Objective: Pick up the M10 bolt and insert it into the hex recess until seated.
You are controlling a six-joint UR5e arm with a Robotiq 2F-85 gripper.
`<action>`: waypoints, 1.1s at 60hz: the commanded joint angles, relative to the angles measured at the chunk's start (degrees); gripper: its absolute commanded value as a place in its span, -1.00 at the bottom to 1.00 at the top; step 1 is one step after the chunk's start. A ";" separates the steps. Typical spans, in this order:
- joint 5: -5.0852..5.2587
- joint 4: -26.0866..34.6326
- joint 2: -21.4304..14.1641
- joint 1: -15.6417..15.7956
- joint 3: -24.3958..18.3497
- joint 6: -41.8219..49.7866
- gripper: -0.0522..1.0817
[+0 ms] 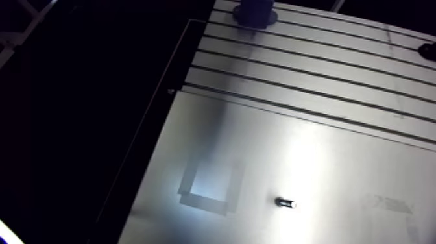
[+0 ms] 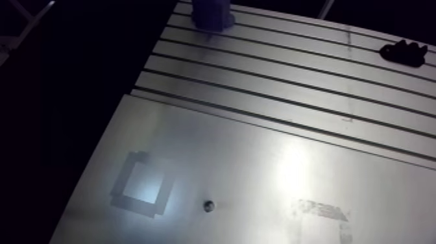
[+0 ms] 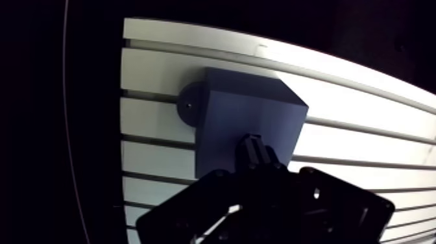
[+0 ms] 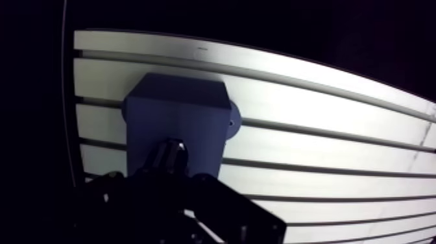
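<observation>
A small dark bolt (image 1: 285, 202) with a shiny end stands upright on the smooth plate (image 1: 337, 162), near the table's front. At the far back, a dark blue block (image 3: 250, 107) on a round base stands on the slotted part of the table; it also shows in the arm view as the blue block (image 1: 256, 13). In the wrist view my gripper (image 3: 258, 148) hangs just over the block's near face. Its dark fingers are close together and look shut, with nothing visible between them. The hex recess is not visible.
A square outline of tape (image 1: 207, 188) is stuck on the plate beside the bolt. A black part (image 2: 403, 52) lies on the slotted rails at the back right. The table's left edge (image 1: 152, 136) drops into darkness.
</observation>
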 commanded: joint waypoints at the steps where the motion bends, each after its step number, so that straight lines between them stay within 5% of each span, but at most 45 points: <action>1: -0.08 0.00 0.00 -0.07 0.00 0.00 0.99; 66: 0.01 0.00 0.44 -0.08 0.18 0.00 0.99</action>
